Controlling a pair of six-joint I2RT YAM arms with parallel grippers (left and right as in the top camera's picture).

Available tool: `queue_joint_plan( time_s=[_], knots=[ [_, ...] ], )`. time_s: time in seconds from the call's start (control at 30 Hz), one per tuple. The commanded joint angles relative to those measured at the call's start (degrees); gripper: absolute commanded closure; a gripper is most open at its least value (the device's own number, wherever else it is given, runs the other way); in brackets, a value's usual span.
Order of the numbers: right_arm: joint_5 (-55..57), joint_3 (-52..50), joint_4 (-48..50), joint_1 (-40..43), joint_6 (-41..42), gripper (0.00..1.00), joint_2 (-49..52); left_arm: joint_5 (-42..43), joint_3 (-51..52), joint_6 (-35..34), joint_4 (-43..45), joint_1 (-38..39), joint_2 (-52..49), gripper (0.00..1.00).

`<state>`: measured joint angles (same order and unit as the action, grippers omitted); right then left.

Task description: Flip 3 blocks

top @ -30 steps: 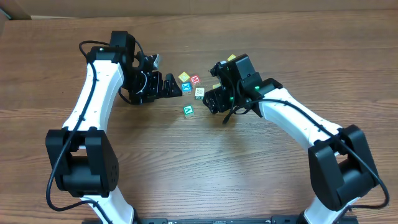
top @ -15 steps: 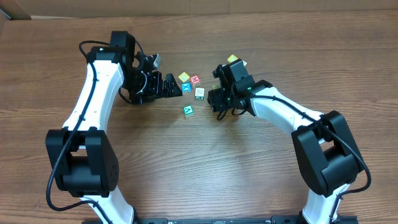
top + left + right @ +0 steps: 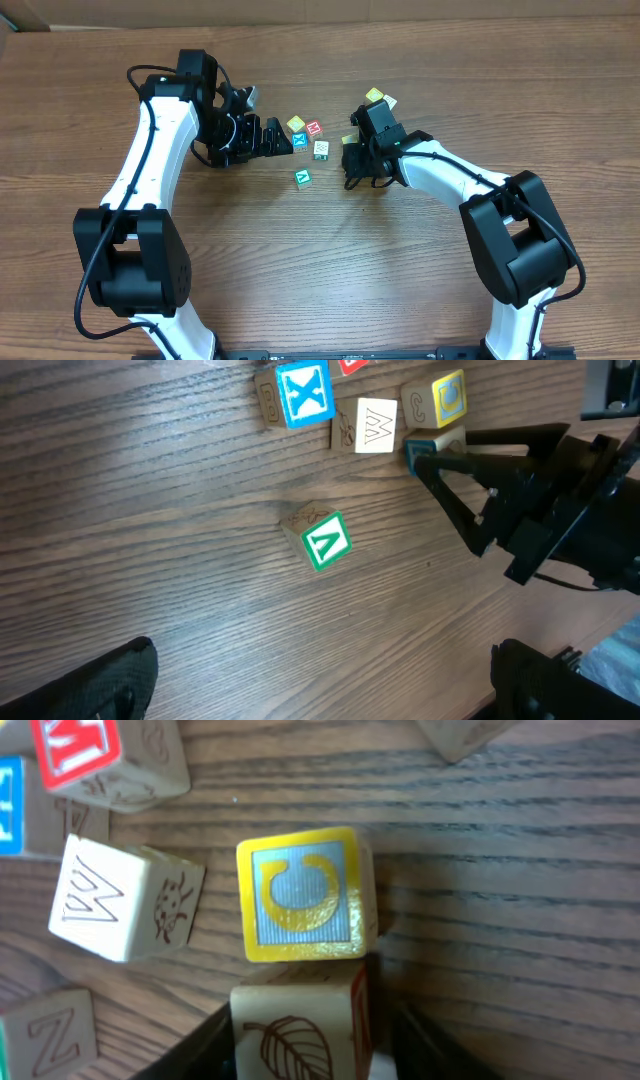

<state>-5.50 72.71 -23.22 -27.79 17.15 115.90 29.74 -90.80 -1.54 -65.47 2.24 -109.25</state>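
Right pincer (image 3: 305, 1058) flanks the leaf block (image 3: 290, 1020), grip unclear; left pincer (image 3: 272, 138) gapes. Lifting could drag the touching yellow C block (image 3: 305, 895).

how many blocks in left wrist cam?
6. Blue X block top centre; red block cut off beside it; W block; yellow C block; green block alone mid-frame; sixth block just below C, partly hidden. More may sit off-frame.

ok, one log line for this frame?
phase: pre-grasp | right gripper: jaws flank leaf block, grip unconfirmed | left gripper: open, holding nothing | C block: just beyond leaf block
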Motion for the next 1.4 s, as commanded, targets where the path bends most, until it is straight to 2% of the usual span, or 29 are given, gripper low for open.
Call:
queue_joint_plan(
  time_s=[0.0,0.1,0.23,0.4,0.5,0.57,0.63,0.77,0.93,1.2,1.37],
  knots=[
    [0.3,0.7,0.0,0.2,0.9,0.6,0.3,-0.3,-1.2,-0.6,0.2,-0.3,0.4,0.0],
    [-0.5,0.7,0.0,0.2,0.9,0.72,0.3,-0.3,-1.2,-0.6,0.2,-0.3,0.4,0.0],
    [-3.7,0.9,-0.1,0.2,0.9,0.75,0.3,-0.3,-1.2,-0.6,0.3,-0.3,0.4,0.0],
    [-4.2,2.7,-3.7,0.2,0.9,0.86,-1.0,-0.3,-1.2,-0.9,0.6,-0.3,0.4,0.0],
    [-4.0,3.5,-6.8,0.2,0.9,0.84,-4.1,-0.3,-1.2,-0.8,0.6,-0.3,0.4,0.0],
    [-4.0,3.5,-9.1,0.2,0.4,0.78,-7.2,-0.3,-1.2,-0.9,0.6,-0.3,0.4,0.0],
    [-4.0,3.5,-11.8,0.2,-0.7,0.77,-10.4,-0.3,-1.2,-0.9,0.6,-0.3,0.4,0.0],
    [-3.6,3.5,-19.9,0.1,-0.8,0.78,-15.9,-0.3,-1.2,-0.9,0.5,-0.3,0.4,0.0],
    [-0.2,0.5,-28.7,-2.4,1.5,0.85,-19.5,-0.3,-1.2,-1.5,0.5,-0.3,0.4,0.0],
    [2.3,-16.4,-19.0,-10.9,13.7,0.85,-20.8,-0.3,-1.2,-1.9,-0.5,-0.3,0.4,0.0],
    [2.5,-20.0,-15.8,-12.5,21.7,0.85,-20.8,-0.3,-1.2,-1.9,-0.5,-0.3,0.4,0.0]
  ],
)
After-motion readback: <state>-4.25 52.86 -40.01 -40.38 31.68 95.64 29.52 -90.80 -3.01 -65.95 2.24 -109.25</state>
